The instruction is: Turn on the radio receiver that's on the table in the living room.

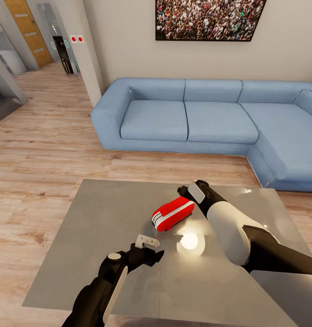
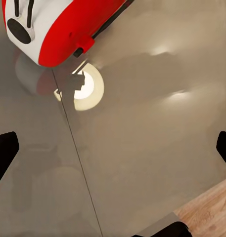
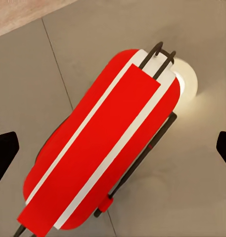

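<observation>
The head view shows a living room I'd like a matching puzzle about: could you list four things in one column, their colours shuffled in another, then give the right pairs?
Things:
1. radio receiver
2. sofa
3. table
4. door

Colours:
A. glossy grey
B. orange-brown wood
C. red with white trim
D. light blue

Pairs: 1-C, 2-D, 3-A, 4-B
</observation>
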